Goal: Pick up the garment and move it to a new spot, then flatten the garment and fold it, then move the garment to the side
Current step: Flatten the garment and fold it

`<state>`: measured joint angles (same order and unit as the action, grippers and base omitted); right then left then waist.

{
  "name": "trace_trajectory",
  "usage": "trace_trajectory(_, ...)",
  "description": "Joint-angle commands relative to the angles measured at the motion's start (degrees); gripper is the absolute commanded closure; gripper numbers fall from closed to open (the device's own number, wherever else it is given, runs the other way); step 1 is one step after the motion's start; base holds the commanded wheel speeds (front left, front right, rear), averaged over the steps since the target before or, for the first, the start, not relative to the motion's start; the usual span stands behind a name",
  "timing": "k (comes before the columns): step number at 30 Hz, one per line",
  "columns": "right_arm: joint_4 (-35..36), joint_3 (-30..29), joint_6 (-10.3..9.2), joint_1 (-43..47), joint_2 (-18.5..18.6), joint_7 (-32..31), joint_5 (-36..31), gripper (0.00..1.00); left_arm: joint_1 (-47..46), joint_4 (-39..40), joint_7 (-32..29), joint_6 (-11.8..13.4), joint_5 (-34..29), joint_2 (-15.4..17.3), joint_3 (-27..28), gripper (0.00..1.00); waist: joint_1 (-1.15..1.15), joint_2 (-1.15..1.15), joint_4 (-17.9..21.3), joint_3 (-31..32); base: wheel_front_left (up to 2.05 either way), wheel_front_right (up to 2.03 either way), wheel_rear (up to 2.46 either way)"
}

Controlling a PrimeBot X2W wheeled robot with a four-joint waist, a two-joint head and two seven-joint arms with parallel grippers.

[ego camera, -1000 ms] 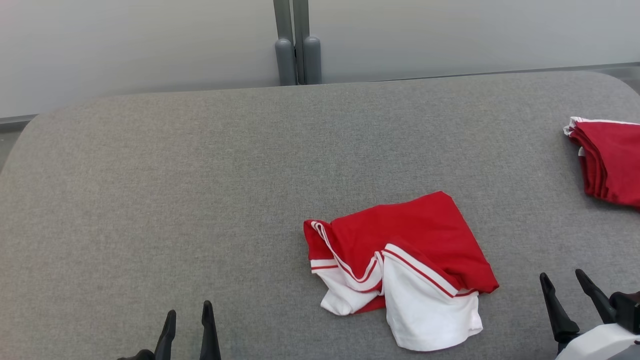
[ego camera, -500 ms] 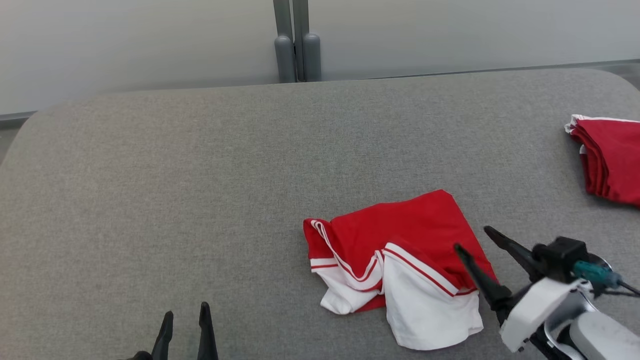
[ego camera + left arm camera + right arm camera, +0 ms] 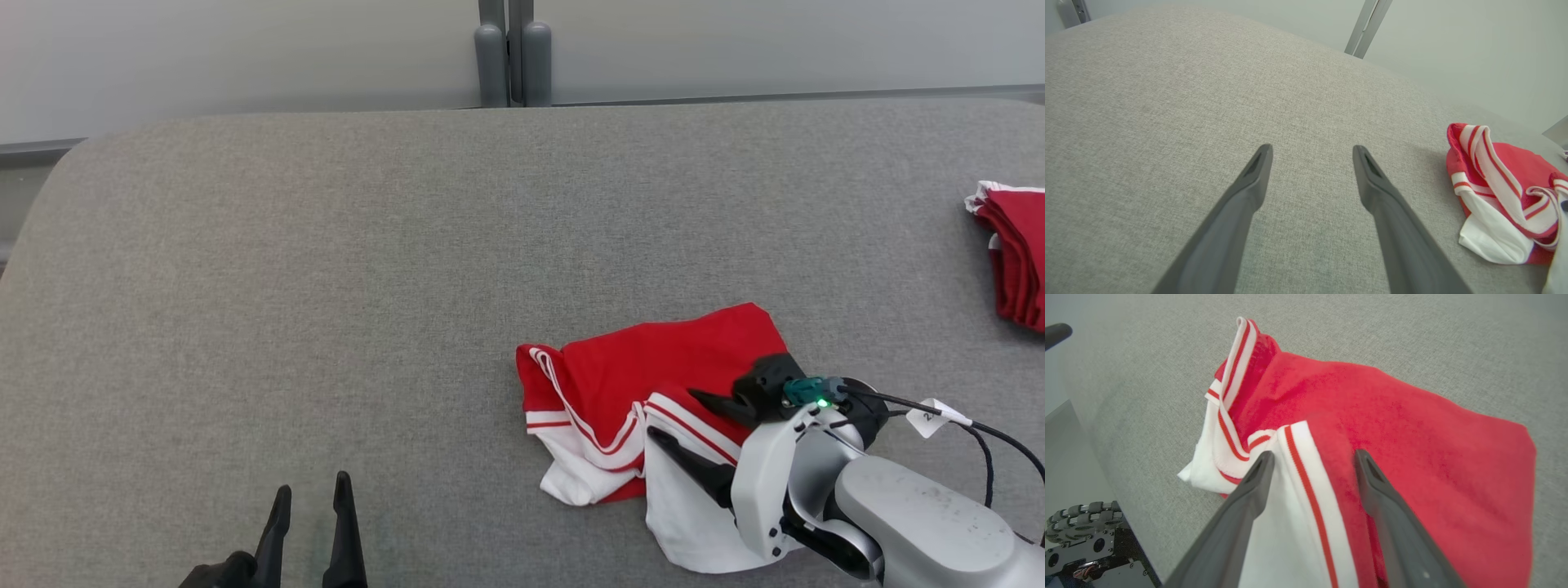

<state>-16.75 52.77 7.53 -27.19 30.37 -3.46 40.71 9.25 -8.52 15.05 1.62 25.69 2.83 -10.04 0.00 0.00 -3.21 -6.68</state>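
My right pincer (image 3: 671,412) had its two fingers wide apart and held nothing. The garment (image 3: 653,359), a red and white shirt, lay crumpled on the gray table (image 3: 326,245) right under that pincer's tips. In the right wrist view, a white band with a thin red line ran between the two fingers, with white cloth by one finger and red cloth by the other. I could not tell if the tips touched the cloth. A small white tag (image 3: 931,415) hung on the black cable behind that pincer, and its mark was too small for me to read. A tiny green light (image 3: 820,402) glowed on the wrist. My left pincer (image 3: 312,483) was apart too and empty, over bare table, with the garment well off to its right. A folded red pile (image 3: 1016,253) sat far off to the right of the right pincer.
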Motion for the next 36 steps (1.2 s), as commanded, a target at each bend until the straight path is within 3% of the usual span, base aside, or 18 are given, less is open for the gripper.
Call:
trace_trajectory(1,-1.08,1.14,-0.09,-1.33,-0.23,-0.39,0.64,0.0,-1.01,-0.07,0.14,0.16,0.34,0.14,0.1,0.0,0.0,0.0,-0.57,-0.42,0.0,0.0,0.0)
trace_trajectory(4,-2.71,3.23,-0.08,-3.01,-0.88,-0.37,2.44,0.0,-1.21,0.03,0.14,0.27,0.17,0.14,0.24,0.0,0.0,0.0,-0.93,-0.74,0.0,0.0,0.0)
trace_trajectory(5,-3.13,4.11,-0.09,-3.64,-0.86,-0.39,2.94,0.12,-1.26,0.06,0.14,0.27,0.16,0.15,0.3,0.0,0.0,0.0,-1.0,-0.82,0.0,0.0,0.0)
trace_trajectory(7,-3.5,5.38,-0.09,-4.6,-0.86,0.12,3.87,0.99,-1.21,0.08,0.14,0.23,0.15,0.15,0.42,0.0,0.0,0.0,-1.03,-0.87,0.0,0.0,0.0)
trace_trajectory(23,-4.23,5.7,-0.09,-10.03,0.56,9.4,8.38,1.0,-0.67,-0.37,0.14,0.12,0.16,0.15,0.73,0.0,0.0,0.0,1.29,-0.49,0.0,0.0,0.0)
trace_trajectory(29,-7.4,4.14,-0.09,-11.31,0.2,14.03,4.75,1.0,-0.73,-0.46,0.14,0.01,-0.21,0.15,0.7,0.0,0.0,0.0,1.83,-0.65,0.0,0.0,0.0)
trace_trajectory(36,-9.45,1.1,-0.08,-8.26,-4.1,18.05,-3.02,1.0,-0.83,-0.34,0.14,-0.08,-0.55,0.15,0.7,0.0,0.0,0.0,2.06,-1.02,0.0,0.0,0.0)
